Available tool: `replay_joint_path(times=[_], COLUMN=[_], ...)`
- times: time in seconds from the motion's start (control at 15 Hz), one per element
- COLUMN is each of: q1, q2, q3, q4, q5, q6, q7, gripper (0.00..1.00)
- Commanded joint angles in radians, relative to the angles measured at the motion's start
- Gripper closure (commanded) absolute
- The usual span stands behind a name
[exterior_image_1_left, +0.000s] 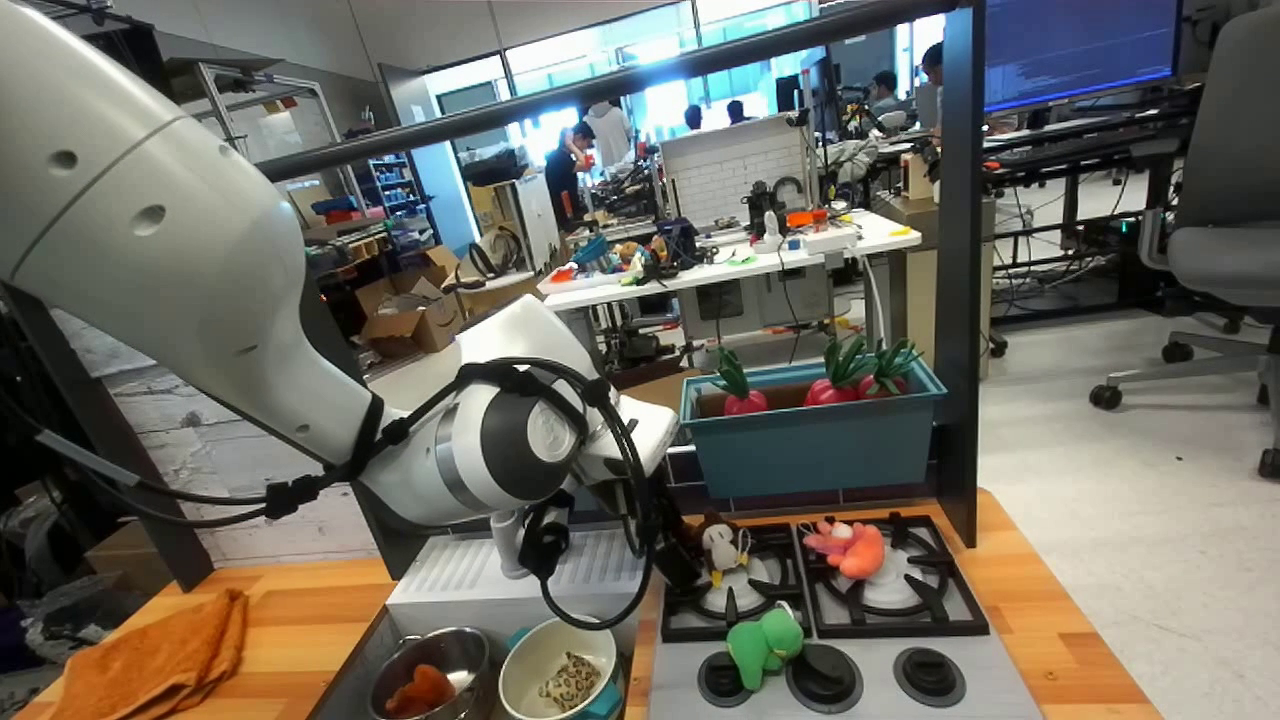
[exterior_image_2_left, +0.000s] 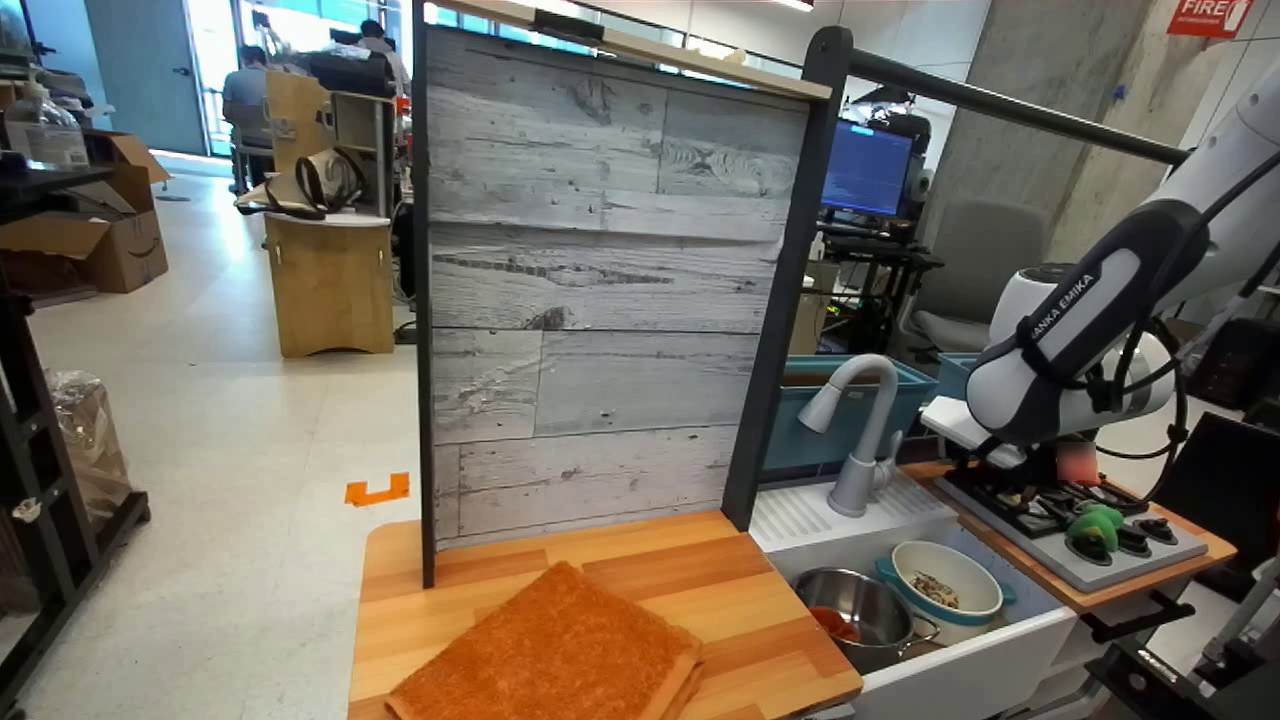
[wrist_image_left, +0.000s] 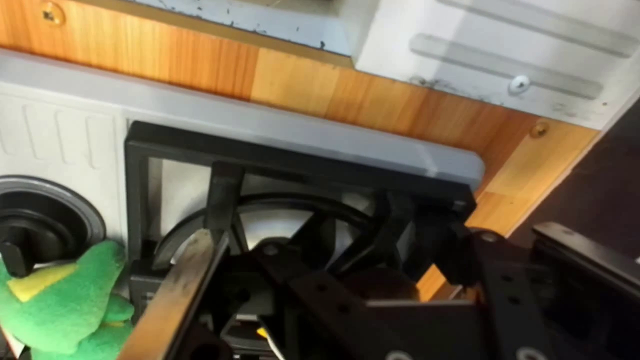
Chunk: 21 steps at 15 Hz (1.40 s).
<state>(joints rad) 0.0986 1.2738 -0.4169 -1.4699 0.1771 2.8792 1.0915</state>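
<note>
My gripper (wrist_image_left: 377, 250) hangs low over the rear-left burner grate (wrist_image_left: 300, 150), its jaws apart. Stove parts and a patch of wood show through the gap between the dark links. A dark brown, rounded shape (wrist_image_left: 380, 285) lies between them, probably the head of the grey, white and brown plush bird (exterior_image_1_left: 720, 548). In an exterior view, the black gripper stands just left of that bird; whether they touch is hidden. A green plush toy (wrist_image_left: 55, 305) rests against the stove knobs. On the right burner lies an orange-pink plush toy (exterior_image_1_left: 850, 550).
Left of the stove, the sink holds a metal pot (exterior_image_2_left: 870, 580) and a white-and-teal pot (exterior_image_2_left: 990, 600), each with something inside. A grey faucet (exterior_image_2_left: 885, 420) rises behind. A blue planter (exterior_image_1_left: 820, 450) with red radishes stands behind the stove. An orange towel (exterior_image_2_left: 550, 640) covers part of the counter.
</note>
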Motion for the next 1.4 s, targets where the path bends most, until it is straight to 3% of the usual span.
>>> replay_joint_path(times=[0.0,0.2,0.27,0.47,0.53,0.73,0.87,0.93,1.07,1.33], q1=[0.019,0.012,-0.004,-0.005,0.007,0.042,0.057,0.001,0.010,0.012], q2=[-0.044,-0.040,-0.008,-0.008,-0.007,0.007,0.017,0.002,0.005,0.011], q3=[0.010,0.009,-0.004,-0.005,-0.012,-0.025,-0.032,-0.016,-0.025,-0.027], q4=[-0.019,0.007,-0.017,-0.012,0.003,0.083,0.163,0.078,0.116,0.125], q5=[-0.001,-0.008,-0.008,-0.010,-0.011,-0.028,-0.067,-0.073,-0.106,-0.113], q6=[0.025,-0.030,-0.020,-0.033,-0.056,-0.207,-0.367,-0.246,-0.335,-0.346], q7=[0.004,-0.001,0.005,0.007,0.019,0.056,0.086,0.056,0.093,0.097], gripper=[0.18,0.01,0.17,0.14,0.04,0.04,0.04,0.14,0.14,0.14])
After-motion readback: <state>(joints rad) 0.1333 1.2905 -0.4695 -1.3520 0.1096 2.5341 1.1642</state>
